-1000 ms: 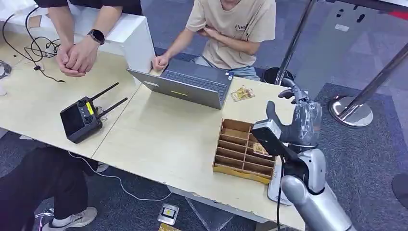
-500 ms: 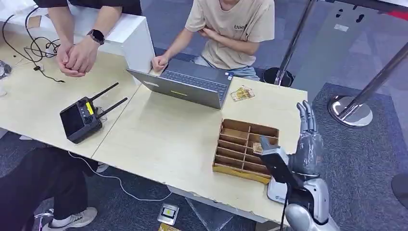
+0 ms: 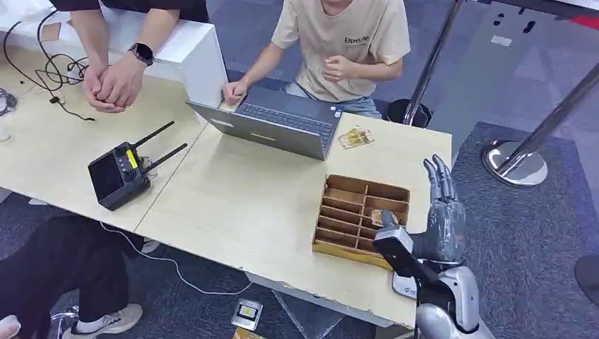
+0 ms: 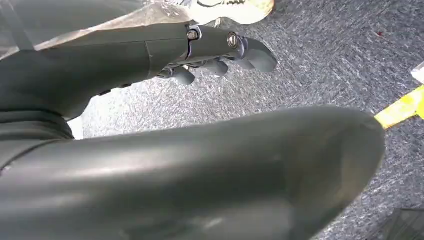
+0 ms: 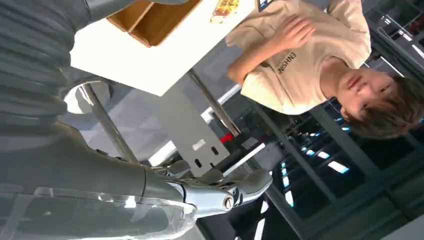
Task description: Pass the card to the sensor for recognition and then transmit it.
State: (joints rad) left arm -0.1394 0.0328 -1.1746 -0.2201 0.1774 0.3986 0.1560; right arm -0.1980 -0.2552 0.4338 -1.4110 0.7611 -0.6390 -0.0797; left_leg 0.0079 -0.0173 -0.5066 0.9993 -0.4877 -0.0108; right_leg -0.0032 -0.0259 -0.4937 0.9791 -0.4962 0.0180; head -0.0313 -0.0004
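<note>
A wooden compartment box (image 3: 350, 254) sits near the table's front right, with a small yellow card (image 3: 379, 217) in one of its right cells. Another card (image 3: 355, 137) lies on the table beside the laptop. My right hand (image 3: 441, 215) stands just right of the box, fingers straight and pointing up, holding nothing. A white sensor unit (image 3: 401, 284) lies at the table edge, partly hidden behind my forearm. In the right wrist view my right hand (image 5: 200, 195) is off the table corner, near the box (image 5: 145, 17). My left hand (image 4: 215, 50) hangs over the carpet, empty.
A grey laptop (image 3: 275, 127) and a black remote controller (image 3: 119, 173) lie on the table. One person sits behind the laptop; another rests clasped hands at the back left. A stanchion base (image 3: 514, 164) stands on the carpet to the right.
My right hand has come down and back from above the box's far right corner toward the table's front edge, its fingers straightening. The seated person has raised a hand to the chest.
</note>
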